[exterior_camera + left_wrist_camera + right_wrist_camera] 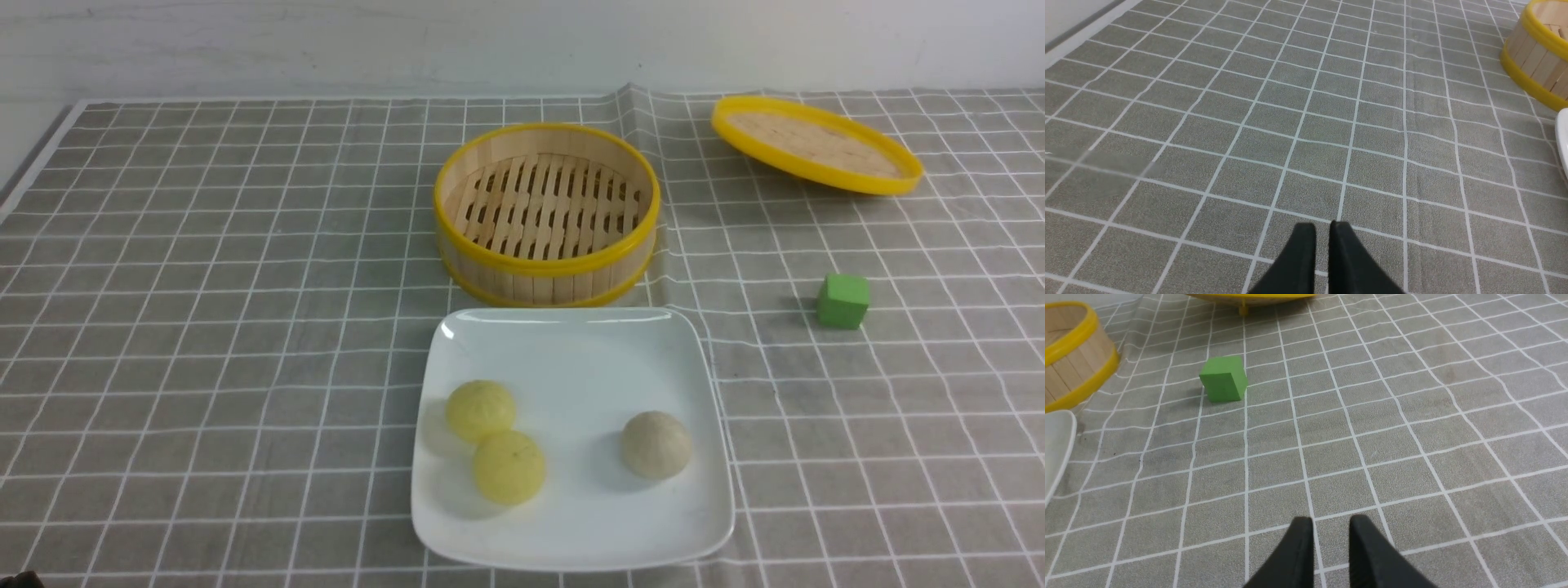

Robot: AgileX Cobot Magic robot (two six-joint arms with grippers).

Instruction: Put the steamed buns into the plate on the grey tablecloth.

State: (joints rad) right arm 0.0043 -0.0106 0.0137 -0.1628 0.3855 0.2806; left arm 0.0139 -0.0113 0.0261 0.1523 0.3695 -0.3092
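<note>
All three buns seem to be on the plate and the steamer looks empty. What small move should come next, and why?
Probably none beyond parking both arms: the two yellow buns and the beige bun sit on the white plate, the bamboo steamer is empty, and the left gripper and right gripper hold nothing.

Grey tablecloth (204, 327) bears plate (571, 343), steamer (547, 273), green cube (843, 300), lid (816, 147), apparently tilted

left claw (1322, 228) slightly parted, right claw (1331, 524) parted wider, both empty
</note>
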